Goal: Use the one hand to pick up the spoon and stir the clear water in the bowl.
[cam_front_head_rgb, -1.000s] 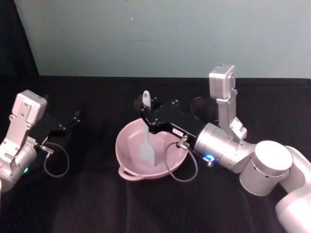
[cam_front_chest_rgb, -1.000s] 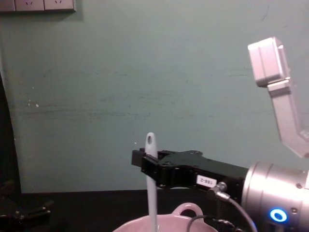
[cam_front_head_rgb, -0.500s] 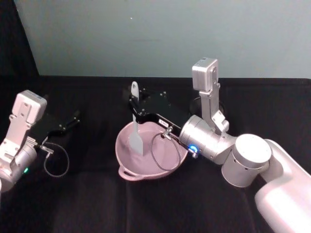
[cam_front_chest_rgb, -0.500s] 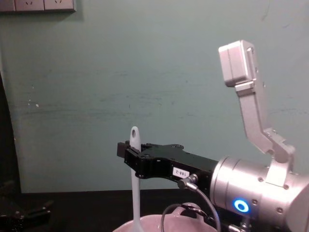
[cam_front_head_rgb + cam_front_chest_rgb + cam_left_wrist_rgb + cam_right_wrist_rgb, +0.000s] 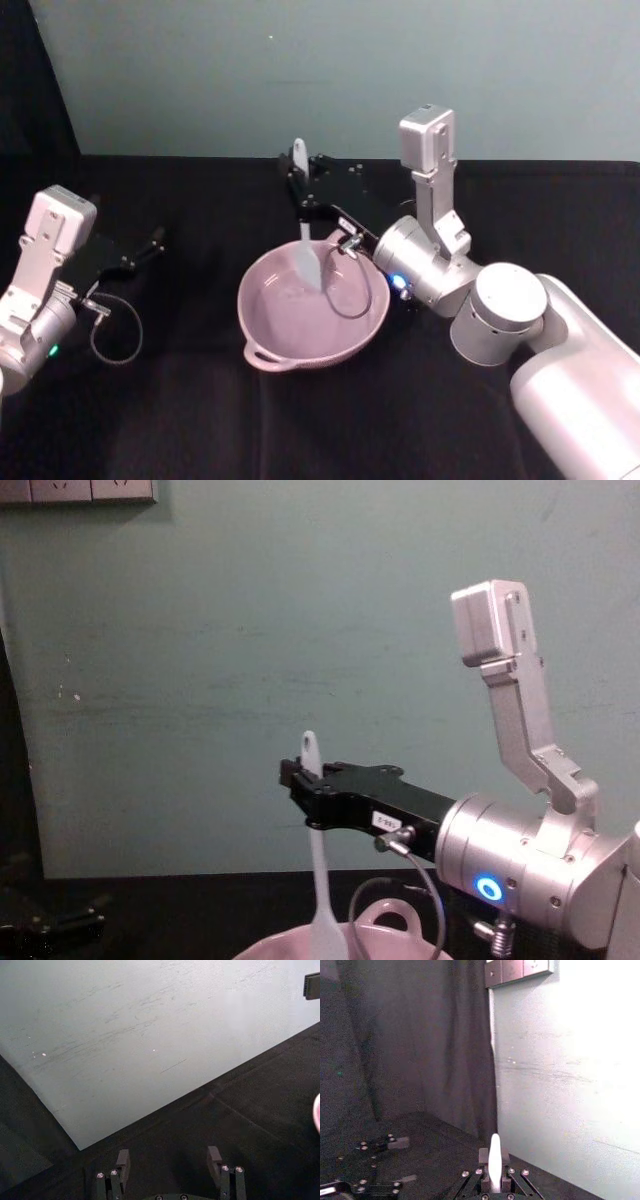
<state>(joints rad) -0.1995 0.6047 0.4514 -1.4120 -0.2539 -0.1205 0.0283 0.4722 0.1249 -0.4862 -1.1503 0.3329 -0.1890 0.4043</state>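
White flat-bladed spoon (image 5: 303, 238) upright in round pink bowl (image 5: 290, 352) | right claw (image 5: 297, 186) clamps it | left claw (image 5: 168, 1153) apart

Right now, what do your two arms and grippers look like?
The right gripper is flat and black with a small white label, on a silver cylindrical wrist with a blue light ring, a looping cable and a boxy grey camera on a bracket. The left gripper matches, with a green light.
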